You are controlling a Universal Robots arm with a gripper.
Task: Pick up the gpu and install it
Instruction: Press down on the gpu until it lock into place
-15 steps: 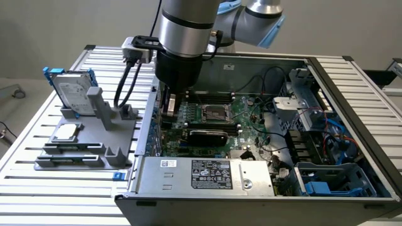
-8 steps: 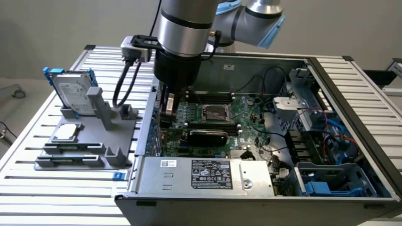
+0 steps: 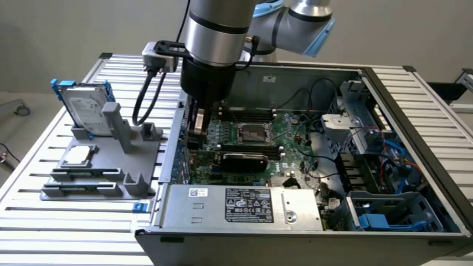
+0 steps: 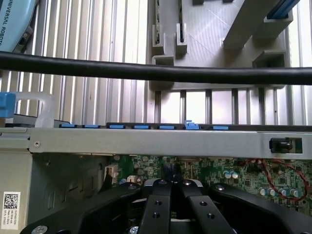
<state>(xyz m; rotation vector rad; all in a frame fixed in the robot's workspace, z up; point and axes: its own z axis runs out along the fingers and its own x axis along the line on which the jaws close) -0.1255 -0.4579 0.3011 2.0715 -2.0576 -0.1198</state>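
Black-shrouded and low, the gpu sits inside the open computer case on the green motherboard, just below the CPU socket in the exterior view. Whether it is fully pressed into its slot cannot be told. Toward the exterior view's left of it, near the case's side wall, the gripper hangs over the board, apart from the card. In the wrist view the gripper points at the motherboard, and its black fingers are drawn together, their tips meeting. A thick black cable crosses that picture above the case's metal wall.

A silver power supply lies in the case along its near edge, and a blue drive cage stands at the exterior view's right. Outside the case, on the slatted aluminium counter, a grey fixture carries a hard drive upright in a blue-edged frame and a small square silver CPU chip.
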